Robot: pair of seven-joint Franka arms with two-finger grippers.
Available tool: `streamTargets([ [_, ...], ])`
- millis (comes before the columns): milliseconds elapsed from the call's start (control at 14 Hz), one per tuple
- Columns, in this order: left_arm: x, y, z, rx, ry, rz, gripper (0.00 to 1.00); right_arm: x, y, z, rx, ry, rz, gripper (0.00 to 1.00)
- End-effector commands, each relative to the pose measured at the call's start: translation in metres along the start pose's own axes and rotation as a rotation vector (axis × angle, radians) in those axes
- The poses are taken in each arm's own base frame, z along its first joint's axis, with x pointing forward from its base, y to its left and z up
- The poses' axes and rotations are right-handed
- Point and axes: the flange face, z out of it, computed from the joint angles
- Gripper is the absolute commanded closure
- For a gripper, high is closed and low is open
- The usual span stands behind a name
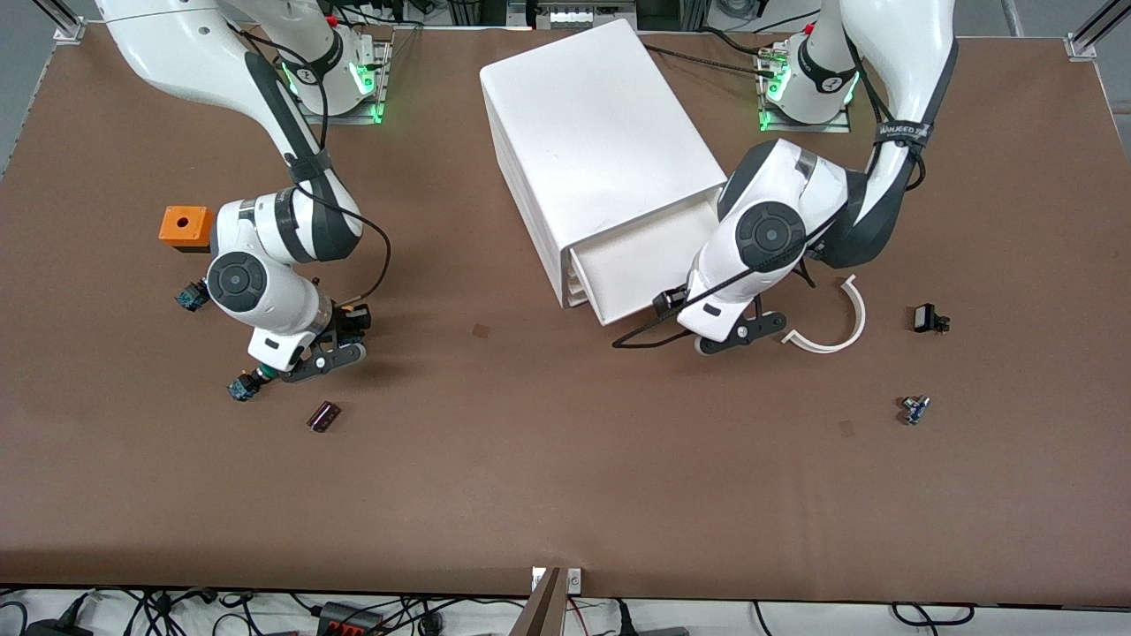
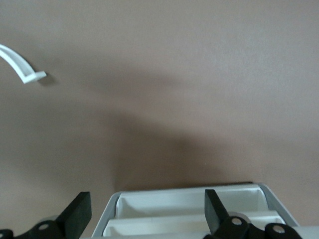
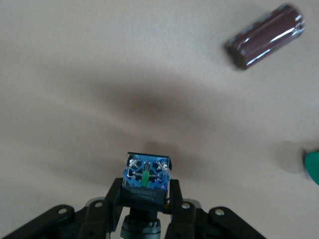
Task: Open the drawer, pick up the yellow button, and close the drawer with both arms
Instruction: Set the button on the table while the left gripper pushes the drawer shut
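The white cabinet (image 1: 592, 124) stands at the middle of the table. Its top drawer (image 1: 632, 265) is pulled partway out. My left gripper (image 1: 740, 336) is open at the drawer's front edge; in the left wrist view (image 2: 147, 213) the drawer's front compartments (image 2: 189, 206) lie between its fingers (image 2: 79, 211) and look empty. My right gripper (image 1: 336, 343) hangs low over the table toward the right arm's end. It is shut on the button (image 1: 353, 315), which shows a bit of green. The right wrist view shows the right gripper (image 3: 145, 199) holding the button's black-and-blue body (image 3: 145, 179); the cap is hidden.
An orange box (image 1: 185, 226), a blue-bodied button (image 1: 190, 296), a green-capped button (image 1: 243, 387) and a dark cylinder (image 1: 324, 416) lie near my right gripper. A white curved strip (image 1: 835, 331), a black part (image 1: 928, 318) and a small part (image 1: 914, 409) lie near the left arm.
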Motion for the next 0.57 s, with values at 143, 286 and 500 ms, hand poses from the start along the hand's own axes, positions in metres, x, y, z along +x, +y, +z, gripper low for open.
streamTargets([
  [143,-0.047,0.005,0.012,-0.037,-0.08,-0.025,0.0,-0.009,-0.008,0.015,0.016,0.034,-0.052,1.0],
  [286,-0.056,0.01,0.008,-0.04,-0.077,-0.052,0.0,-0.003,-0.013,0.021,0.007,0.067,-0.062,1.0],
  [500,-0.069,0.017,0.01,-0.039,-0.087,-0.03,0.0,0.002,-0.016,0.03,0.008,0.081,-0.044,0.14],
])
